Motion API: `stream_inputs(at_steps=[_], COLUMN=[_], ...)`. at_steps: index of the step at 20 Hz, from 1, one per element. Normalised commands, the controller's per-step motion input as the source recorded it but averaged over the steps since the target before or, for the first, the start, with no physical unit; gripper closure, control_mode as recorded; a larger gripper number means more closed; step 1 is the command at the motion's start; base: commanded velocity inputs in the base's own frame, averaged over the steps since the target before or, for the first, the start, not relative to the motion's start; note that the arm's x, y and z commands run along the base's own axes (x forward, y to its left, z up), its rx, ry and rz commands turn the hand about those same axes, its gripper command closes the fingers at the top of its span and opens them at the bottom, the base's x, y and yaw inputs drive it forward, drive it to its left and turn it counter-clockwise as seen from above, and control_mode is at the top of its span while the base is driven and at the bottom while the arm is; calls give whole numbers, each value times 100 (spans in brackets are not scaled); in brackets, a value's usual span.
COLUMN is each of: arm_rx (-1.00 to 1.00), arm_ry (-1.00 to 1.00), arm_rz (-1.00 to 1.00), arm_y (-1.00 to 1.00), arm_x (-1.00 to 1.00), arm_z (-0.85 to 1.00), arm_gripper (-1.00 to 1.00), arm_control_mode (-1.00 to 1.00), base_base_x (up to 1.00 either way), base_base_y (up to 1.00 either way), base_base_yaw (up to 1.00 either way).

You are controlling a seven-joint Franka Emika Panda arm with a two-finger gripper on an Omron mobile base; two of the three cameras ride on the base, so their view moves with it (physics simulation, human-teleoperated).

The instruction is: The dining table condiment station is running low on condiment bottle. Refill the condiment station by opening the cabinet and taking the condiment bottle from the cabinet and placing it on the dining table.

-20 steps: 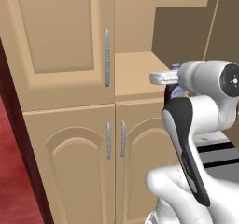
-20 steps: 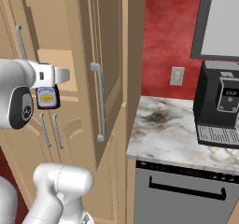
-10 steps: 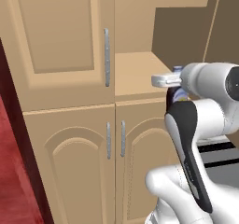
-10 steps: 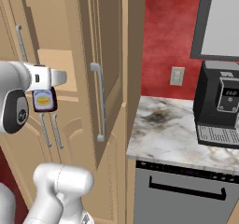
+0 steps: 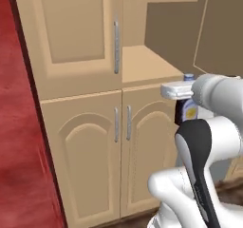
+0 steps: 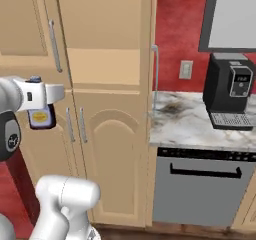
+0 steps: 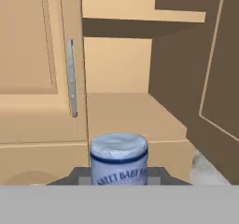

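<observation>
Left base view. The cabinet (image 5: 80, 122), light tan with raised-panel doors and silver bar handles, stands ahead; its upper right door is swung open, exposing a bare shelf (image 5: 144, 63). The lower arched doors are closed. The white arm rises from the lower right, and the end effector (image 5: 182, 91) sits in front of the cabinet at the level of the shelf edge. The condiment bottle (image 5: 189, 109), dark with a yellow label and blue cap, hangs upright in it, just outside the cabinet.

Right base view. The end effector (image 6: 42, 96) is at the left, clenched on the neck of the condiment bottle (image 6: 41, 118), whose body hangs below the white fingers and clear of the shelf. To the right of the cabinet (image 6: 107, 149), a marble counter (image 6: 200, 124) carries a black coffee machine (image 6: 232, 91); a steel dishwasher (image 6: 200, 186) sits beneath it. The wall behind is red, with an outlet (image 6: 186, 69).

Hand view. The blue cap (image 7: 119, 153) of the condiment bottle rises at the bottom centre, with label lettering just below it, held between the dark fingertips. Beyond lie the open shelf (image 7: 130, 113), the closed left door with its handle (image 7: 71, 78), and the inner face of the open door (image 7: 205, 73) at right.
</observation>
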Motion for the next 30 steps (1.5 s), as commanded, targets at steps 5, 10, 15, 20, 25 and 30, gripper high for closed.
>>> stream_inputs(at_steps=[5,10,15,20,25,30], arm_rx=[0,0,0,0,0,0], arm_ry=[0,0,0,0,0,0], arm_rz=[0,0,0,0,0,0], arm_y=[0,0,0,0,0,0], arm_x=[0,0,0,0,0,0], arm_z=[0,0,0,0,0,0], arm_gripper=[100,100,100,100,100,100], arm_control_mode=[100,100,100,100,100,100], base_base_x=[-67,-61,-37,-28,-23,-3], base_base_y=[74,23,1,0,0,-11], base_base_yaw=[-58,-78,-93,-95,-90,-87])
